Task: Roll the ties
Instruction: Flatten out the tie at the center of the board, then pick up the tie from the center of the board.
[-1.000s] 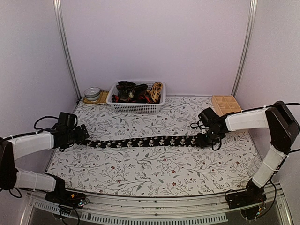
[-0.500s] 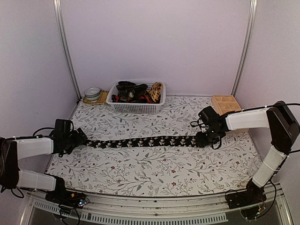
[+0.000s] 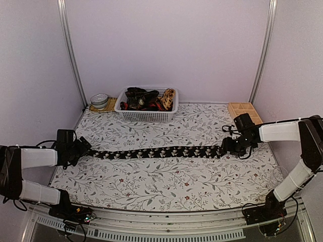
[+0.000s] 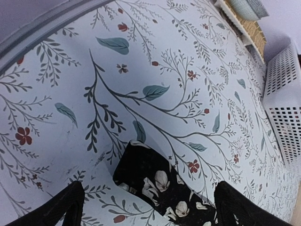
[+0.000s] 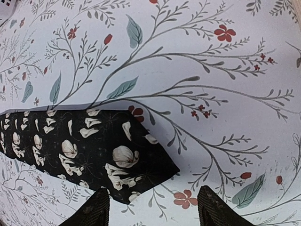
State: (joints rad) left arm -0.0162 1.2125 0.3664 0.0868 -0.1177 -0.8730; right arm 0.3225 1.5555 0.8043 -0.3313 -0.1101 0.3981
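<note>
A: What's your L gripper [image 3: 83, 147] doing?

B: It's released, jaws wide. In the L wrist view, 1 finger [image 4: 61, 207] sits on each side of the black flower-print tie [image 4: 146, 169] at its narrow end. Nothing's pinched, and the cloth lies flat on the table [image 3: 166, 186].

A: And the R?

B: Your R gripper [image 3: 225, 147] is spread too, not clenched on anything. In the R wrist view the tie's wide pointed tip lies flat just ahead of the fingers [image 5: 96, 209]. I see no contact.

A: So where's the tie overall?

B: It runs straight across mid-table, L to R, with 1 end at each gripper. My read: it's laid out flat and untwisted so a roll can start clean from 1 end.

A: Rest of them?

B: The other ties [image 3: 144, 98] are heaped in the white basket [image 3: 146, 117] at the back, well apart from this 1. Prob. that keeps the work area for 1 tie at a time.

A: What does the next move need?

B: I'd judge you need to pick 1 end and start curling it. The risk is that the cloth slides along the table instead of rolling.
</note>
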